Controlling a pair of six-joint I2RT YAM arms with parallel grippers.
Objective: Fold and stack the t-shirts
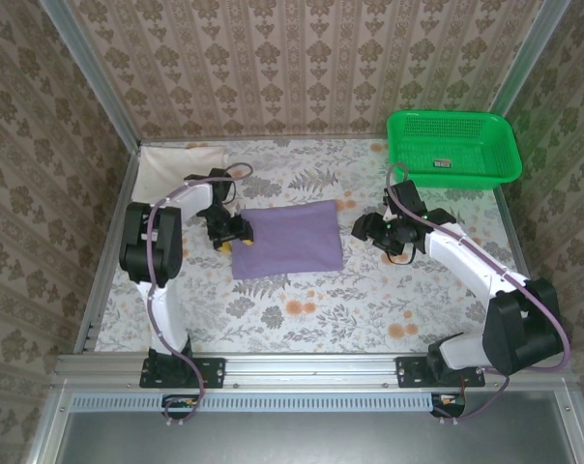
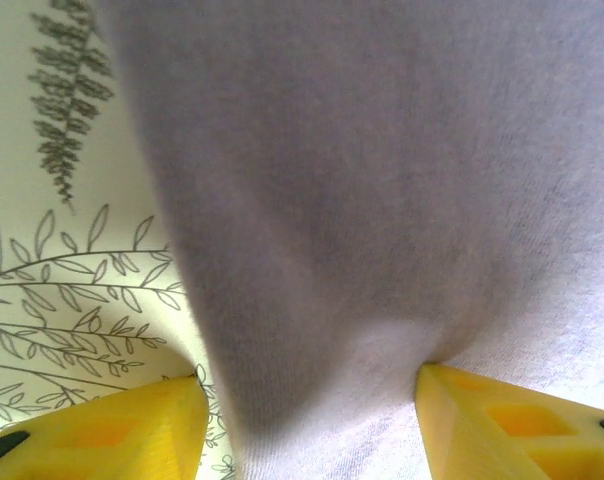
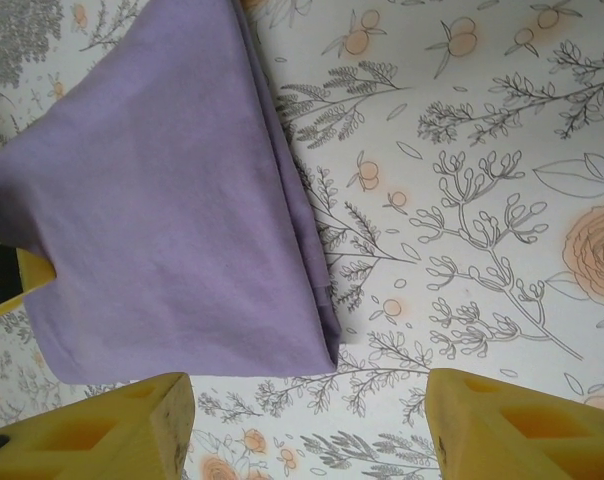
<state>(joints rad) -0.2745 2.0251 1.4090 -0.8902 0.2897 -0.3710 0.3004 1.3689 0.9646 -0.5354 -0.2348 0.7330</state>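
The folded purple t-shirt [image 1: 287, 239] lies flat, left of the green mesh basket [image 1: 453, 145] (and nearer the arms). The left gripper [image 1: 236, 237], jaws apart, straddles the shirt's edge farthest from the basket. The right gripper [image 1: 362, 228], also spread, sits between shirt and basket.

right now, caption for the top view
Folded purple t-shirt on table, left claw at its edge, right claw clear of it

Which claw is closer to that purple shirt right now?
Left. The left gripper straddles the left edge of the purple shirt, cloth between its fingers; the right gripper sits off its right edge, not touching.
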